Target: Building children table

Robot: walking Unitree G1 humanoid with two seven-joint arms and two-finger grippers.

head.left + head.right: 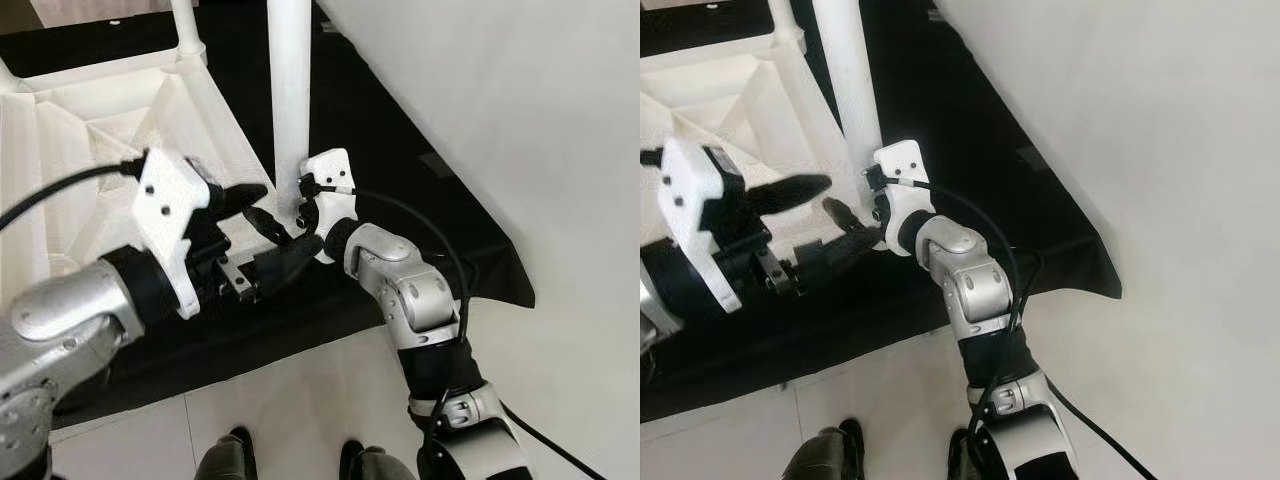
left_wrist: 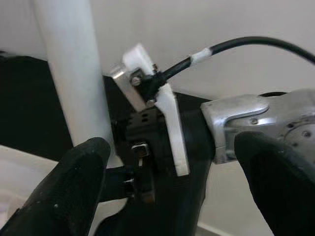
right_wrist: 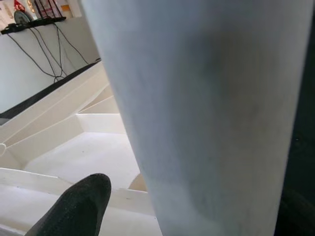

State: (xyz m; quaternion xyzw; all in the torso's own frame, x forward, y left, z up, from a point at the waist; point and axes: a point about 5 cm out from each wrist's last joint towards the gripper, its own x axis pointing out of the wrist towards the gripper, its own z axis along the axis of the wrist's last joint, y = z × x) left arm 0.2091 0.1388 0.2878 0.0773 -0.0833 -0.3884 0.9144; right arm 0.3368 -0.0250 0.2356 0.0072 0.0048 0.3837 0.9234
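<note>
Table point(image 1: 60, 150) lies upside down with 3 legs up; right gripper point(image 1: 290, 215) clasps the near leg point(image 1: 290, 90), left gripper point(image 1: 255, 235) gapes empty beside it, seating seemingly unfinished.

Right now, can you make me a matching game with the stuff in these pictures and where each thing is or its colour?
Things:
1. table leg
2. cloth
3. right gripper
4. left gripper

Matches:
A. black, spread on the work table
B. white, standing upright
C. at the foot of the leg
D. open, pointing at the other gripper

Pairs: 1-B, 2-A, 3-C, 4-D
</note>
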